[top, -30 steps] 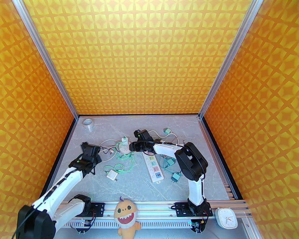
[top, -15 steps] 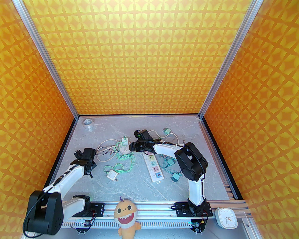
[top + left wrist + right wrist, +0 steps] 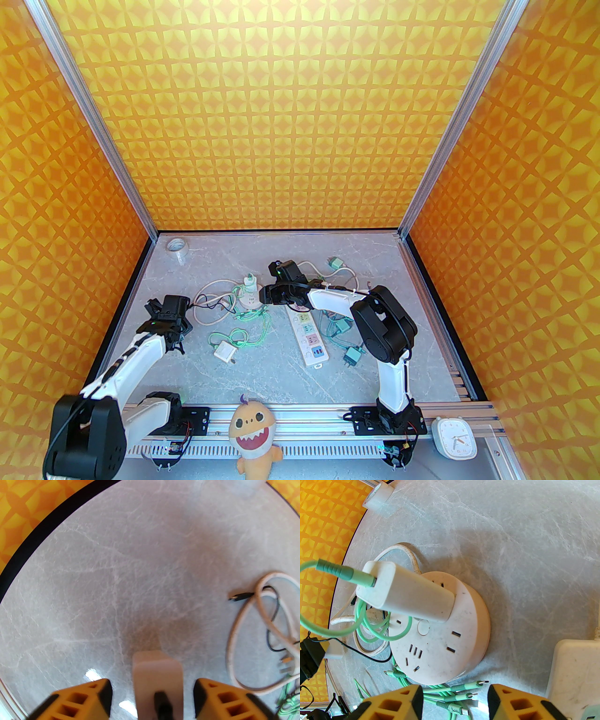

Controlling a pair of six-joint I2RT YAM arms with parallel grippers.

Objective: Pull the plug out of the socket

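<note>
We see the socket (image 3: 310,338) lying right of the table's (image 3: 262,375) middle, its far end under the right forearm. The right gripper (image 3: 454,689), jaws apart, hovers by that end, over the near rim of a round outlet hub (image 3: 450,648) that holds a white charger (image 3: 410,597). Well apart, near the left edge, the left gripper (image 3: 152,687) stands spread around a white plug (image 3: 157,679), with gaps on both sides. The top is grey and marbled, the walls orange and patterned.

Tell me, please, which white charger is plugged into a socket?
The charger standing upright in the round socket; the other white chargers sit loose on the table.
</note>
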